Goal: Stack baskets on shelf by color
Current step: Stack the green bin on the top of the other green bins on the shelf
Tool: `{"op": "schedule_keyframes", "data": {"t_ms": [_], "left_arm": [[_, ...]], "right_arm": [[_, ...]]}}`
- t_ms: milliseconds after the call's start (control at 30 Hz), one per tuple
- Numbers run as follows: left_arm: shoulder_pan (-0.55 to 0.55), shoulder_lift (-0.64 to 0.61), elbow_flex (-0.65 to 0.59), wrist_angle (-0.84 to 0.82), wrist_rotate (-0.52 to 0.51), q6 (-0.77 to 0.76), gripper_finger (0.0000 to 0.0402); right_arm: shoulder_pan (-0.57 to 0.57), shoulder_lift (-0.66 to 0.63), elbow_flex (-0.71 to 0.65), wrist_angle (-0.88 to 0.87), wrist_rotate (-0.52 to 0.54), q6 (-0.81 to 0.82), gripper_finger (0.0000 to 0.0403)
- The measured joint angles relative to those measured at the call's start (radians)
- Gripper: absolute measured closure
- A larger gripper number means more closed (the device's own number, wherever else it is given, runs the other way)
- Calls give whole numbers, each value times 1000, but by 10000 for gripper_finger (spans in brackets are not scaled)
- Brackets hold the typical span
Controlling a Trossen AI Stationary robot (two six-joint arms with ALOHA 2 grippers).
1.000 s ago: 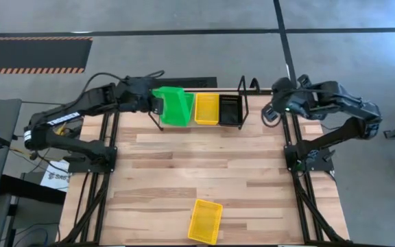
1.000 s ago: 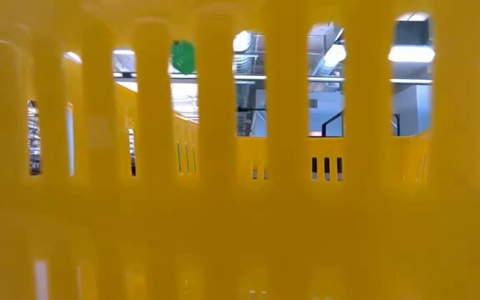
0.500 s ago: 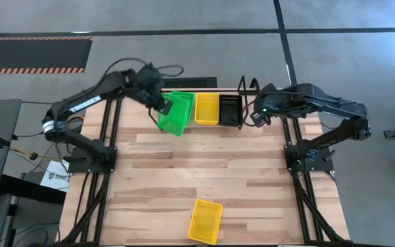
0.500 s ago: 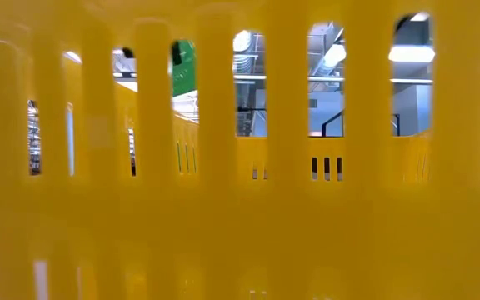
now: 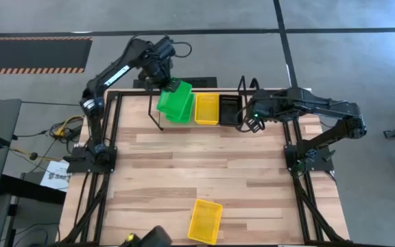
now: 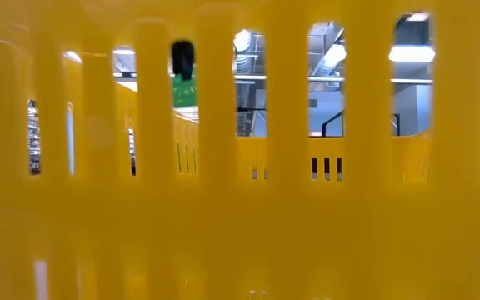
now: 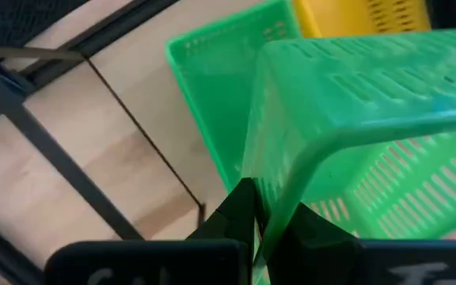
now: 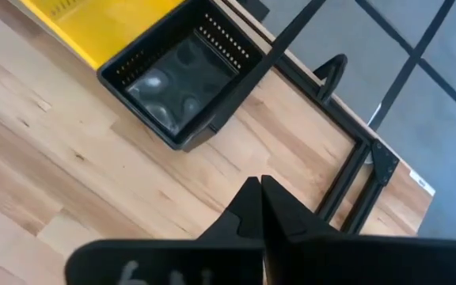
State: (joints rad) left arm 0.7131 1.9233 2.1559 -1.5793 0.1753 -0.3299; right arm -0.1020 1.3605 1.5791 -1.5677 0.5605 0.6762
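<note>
My left gripper (image 7: 269,229) pinched a green basket's (image 5: 177,101) rim, the basket tilted above the shelf's (image 5: 240,88) left end. My right gripper (image 8: 261,207), fingers pressed together and empty, hovered beside the black basket (image 8: 176,83).

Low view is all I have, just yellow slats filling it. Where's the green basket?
Observer: The left gripper holds a green basket over the rack's left end, jaws shut on its rim.
Operator: Anything under it?
Observer: Yes, another green basket sits in that slot.
Operator: And the right arm?
Observer: The right gripper hangs beside the black basket, jaws shut, empty.
</note>
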Motion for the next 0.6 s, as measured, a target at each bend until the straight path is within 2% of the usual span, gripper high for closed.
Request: {"op": "schedule_keyframes", "data": {"t_ms": [200,600], "left_arm": [[7,60,4,46,38,10,401],[13,141,2,9,83,-12,401]], "right_arm": [[10,1,0,2,13,-4,397],[10,1,0,8,16,-52,400]]}}
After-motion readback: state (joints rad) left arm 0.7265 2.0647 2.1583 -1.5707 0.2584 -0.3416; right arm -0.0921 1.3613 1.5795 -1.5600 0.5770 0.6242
